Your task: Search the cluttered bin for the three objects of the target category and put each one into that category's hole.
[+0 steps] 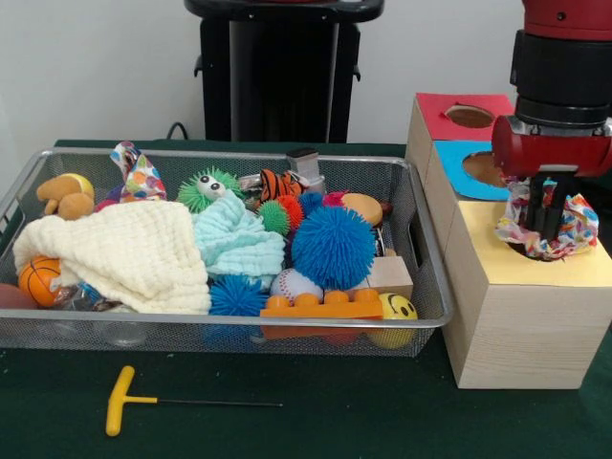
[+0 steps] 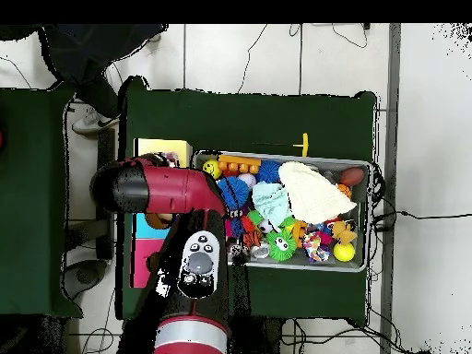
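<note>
My gripper (image 1: 547, 228) hangs over the yellow-topped wooden box (image 1: 574, 266) at the right. It is shut on a white cloth with colourful polka dots (image 1: 579, 225), which bunches around the fingers and covers the round hole. The wire-mesh bin (image 1: 239, 322) stands to the left, full of toys. Another polka-dot cloth (image 1: 137, 174) lies at its back left. A cream knitted cloth (image 1: 124, 253) and a pale teal cloth (image 1: 234, 241) lie in its middle. No braided rope ring shows. In the overhead view the arm (image 2: 175, 189) hides the gripper beside the bin (image 2: 371, 168).
Blue-topped (image 1: 457, 170) and red-topped (image 1: 445, 103) boxes stand behind the yellow one. Spiky balls, such as a big blue one (image 1: 333, 247), fill the bin's right part. A yellow-handled T tool (image 1: 120, 402) lies in front of the bin. A person (image 2: 92, 55) shows at the overhead view's top left.
</note>
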Robot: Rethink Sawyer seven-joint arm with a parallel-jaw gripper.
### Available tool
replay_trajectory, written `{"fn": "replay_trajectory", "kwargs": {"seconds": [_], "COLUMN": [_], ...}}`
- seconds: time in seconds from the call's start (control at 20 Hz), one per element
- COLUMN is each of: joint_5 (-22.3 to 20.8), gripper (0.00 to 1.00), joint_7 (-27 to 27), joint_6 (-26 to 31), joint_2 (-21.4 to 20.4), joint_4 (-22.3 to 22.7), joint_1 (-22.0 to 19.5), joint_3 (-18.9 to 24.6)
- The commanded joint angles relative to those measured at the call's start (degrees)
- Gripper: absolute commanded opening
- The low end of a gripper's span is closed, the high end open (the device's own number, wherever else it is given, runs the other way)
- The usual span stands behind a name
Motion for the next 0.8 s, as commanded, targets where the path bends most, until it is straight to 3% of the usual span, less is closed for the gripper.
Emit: {"fn": "replay_trajectory", "kwargs": {"seconds": [0.05,0.3,0.8], "joint_5": [2.92,3.64,1.11], "gripper": [0.0,0.0,0.0], "joint_7": [15.13,13.87,5.09], "joint_6": [4.64,2.31,-4.13], "joint_2": [-1.09,0.6,10.66], "joint_4": [7.59,6.85,-4.5], "joint_1": [2.1,1.68,-4.5], "joint_3": [2.43,3.4,8.43]}}
